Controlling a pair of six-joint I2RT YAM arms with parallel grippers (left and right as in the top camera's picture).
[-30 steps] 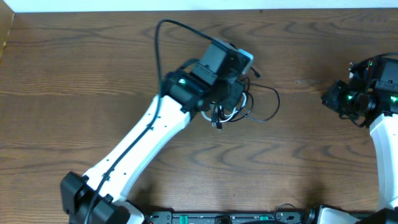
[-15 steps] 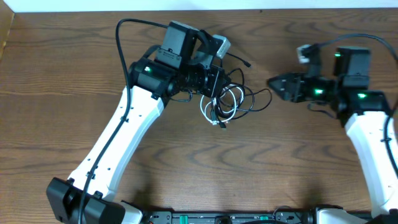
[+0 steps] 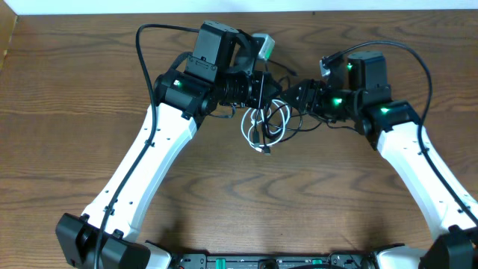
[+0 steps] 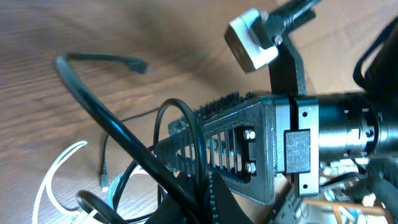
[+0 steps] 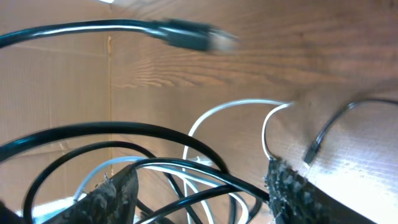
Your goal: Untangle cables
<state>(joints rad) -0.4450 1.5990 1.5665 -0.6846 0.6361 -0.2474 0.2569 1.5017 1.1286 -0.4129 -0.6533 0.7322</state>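
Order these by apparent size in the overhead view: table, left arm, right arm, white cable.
Largest: table.
Next: left arm and right arm, about alike; the frame crops the right one.
Smallest: white cable.

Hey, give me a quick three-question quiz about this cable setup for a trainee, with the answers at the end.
1. True or false: in the right wrist view, the right end effector has its fingers apart, with cables running between them.
2. What colours are the cables? A) black only B) black and white C) red and blue
3. Fill in: seen from overhead, ___ arms reach the cables on the wooden table.
Key: 1 true; 2 B; 3 both.
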